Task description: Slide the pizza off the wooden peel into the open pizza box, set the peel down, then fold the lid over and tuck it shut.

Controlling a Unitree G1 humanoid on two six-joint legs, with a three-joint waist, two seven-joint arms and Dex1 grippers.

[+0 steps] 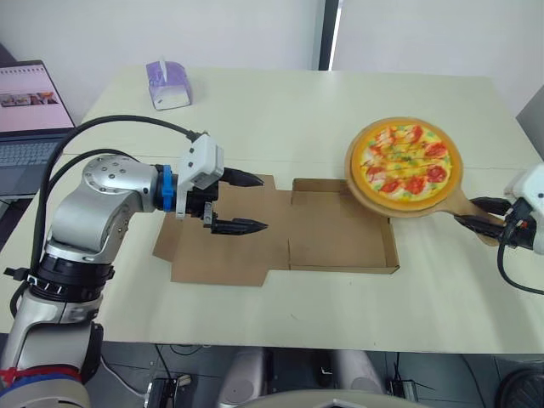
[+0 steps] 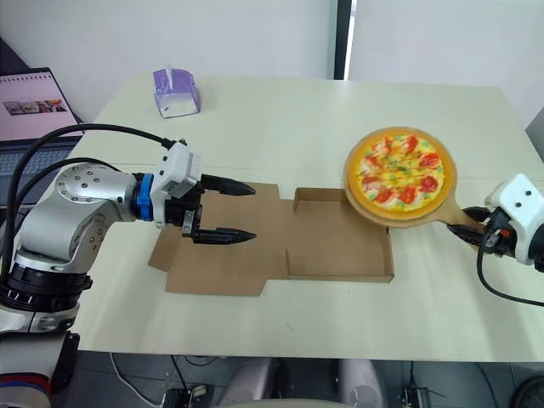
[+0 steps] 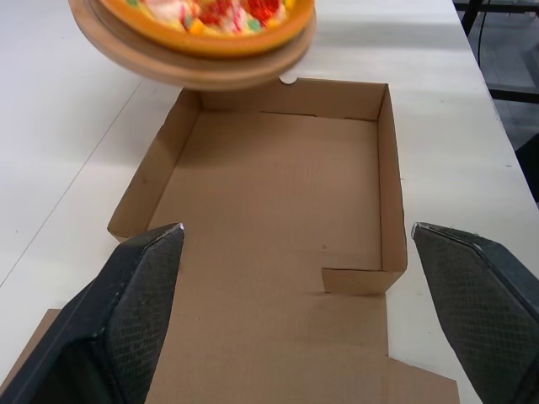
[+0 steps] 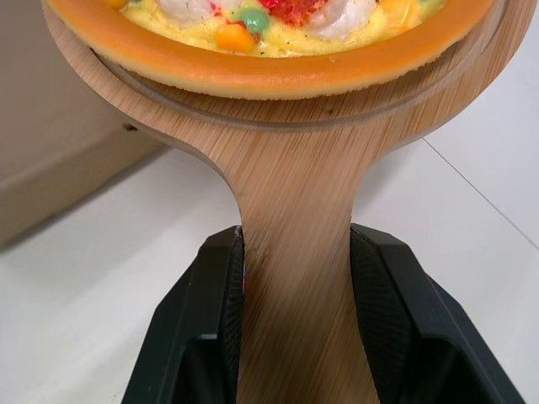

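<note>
Right claw (image 4: 295, 252) is clamped tight on the handle of the wooden peel (image 1: 463, 204), one black finger on either side of the wood, out over the right side of the bench (image 1: 297, 110). The pizza (image 1: 405, 160) sits squarely on the round head of the peel: orange crust, yellow cheese, red and green toppings, all of it on the board. That head hangs over the far right corner of the pizza box (image 1: 340, 242), with most of the pizza out beyond the cardboard. Whether the wood touches the box wall, I cannot tell.

Over to the box. It lies open in the middle of the bench, low walls standing around a bare tray floor, and the lid (image 1: 221, 255) is folded out flat on the bench toward the robot's left.

Left claw (image 1: 262, 202) now: fingers spread wide apart, gripping nothing, hovering above that flat lid with its tips pointing across at the tray. From its wrist camera you look straight between the two fingers (image 3: 139, 295) into the empty tray, with the edge of the peel and the crust showing at the tray's far wall.

At the far left corner of the bench stands a purple tissue box (image 1: 168, 83), well apart from the action, and an open laptop (image 1: 25, 110) sits off the bench's left side.
</note>
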